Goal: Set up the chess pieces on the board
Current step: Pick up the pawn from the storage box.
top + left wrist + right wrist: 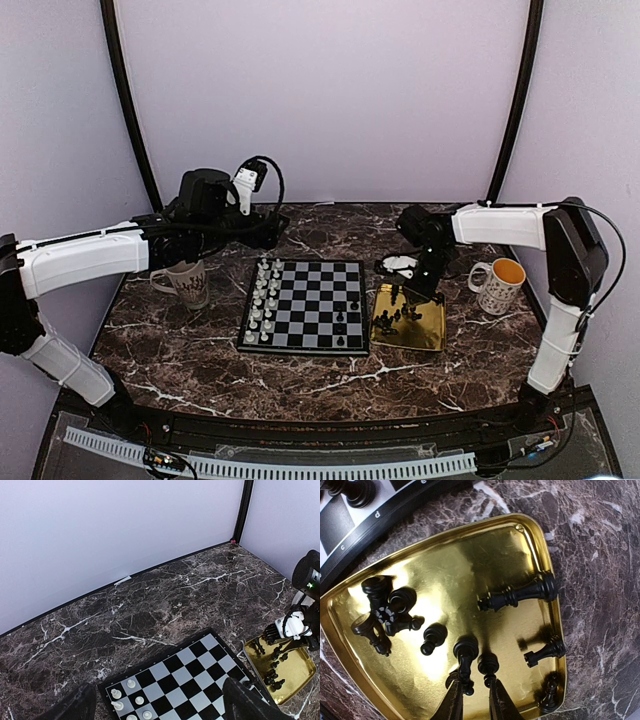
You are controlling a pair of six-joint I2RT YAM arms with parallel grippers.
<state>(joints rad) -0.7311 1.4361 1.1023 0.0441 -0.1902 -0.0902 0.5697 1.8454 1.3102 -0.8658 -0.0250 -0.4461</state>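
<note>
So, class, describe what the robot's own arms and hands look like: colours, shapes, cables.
The left arm and right arm have white tubular shells joined by chunky black joints. A black cable loops above the left wrist; a second cable arcs off the right arm's elbow. The right hand ends in two slim dark fingers; the left hand has broader black ones.

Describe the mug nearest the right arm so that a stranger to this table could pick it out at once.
Start at the chessboard in the middle of the dark marble table. A gold tray lies just right of it, and the mug stands right of that tray. Unlike the other mug, left of the board, it shows a bright orange inside.
</note>
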